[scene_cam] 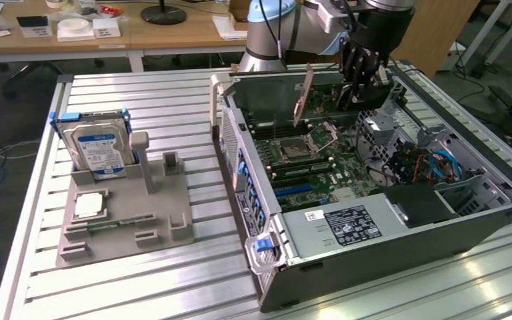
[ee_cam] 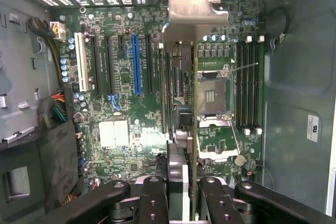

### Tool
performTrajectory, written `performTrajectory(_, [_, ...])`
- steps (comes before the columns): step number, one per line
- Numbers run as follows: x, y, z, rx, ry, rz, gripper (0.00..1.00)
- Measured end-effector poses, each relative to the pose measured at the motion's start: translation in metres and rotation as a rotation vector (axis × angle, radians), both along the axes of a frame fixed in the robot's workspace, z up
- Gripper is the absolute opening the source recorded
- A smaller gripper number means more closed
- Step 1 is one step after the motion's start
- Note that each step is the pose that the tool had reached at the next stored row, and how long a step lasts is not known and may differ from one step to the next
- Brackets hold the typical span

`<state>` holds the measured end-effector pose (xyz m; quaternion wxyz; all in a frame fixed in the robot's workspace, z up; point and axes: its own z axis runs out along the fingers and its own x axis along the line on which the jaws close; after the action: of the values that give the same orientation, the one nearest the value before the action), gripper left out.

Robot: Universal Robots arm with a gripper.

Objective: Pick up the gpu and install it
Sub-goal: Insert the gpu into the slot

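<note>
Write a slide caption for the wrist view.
Tool clamped on the gpu, seen edge-on, over the green motherboard inside the open computer case.

The gpu (ee_cam: pixel 182 116), a thin card with a silver end bracket, is held upright, edge-on, above the board (ee_cam: pixel 126 108) inside the case (scene_cam: pixel 399 233).
</note>
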<state>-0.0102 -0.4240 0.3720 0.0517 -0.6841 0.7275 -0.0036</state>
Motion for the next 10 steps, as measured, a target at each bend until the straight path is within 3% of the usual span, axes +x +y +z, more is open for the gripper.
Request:
performTrajectory(7, [-0.0042,0.0002,-0.0011,0.0003,0.0,0.01,0.28])
performTrajectory(10, [-0.0045,0.0001,-0.0027,0.0077,0.0,0.016,0.28])
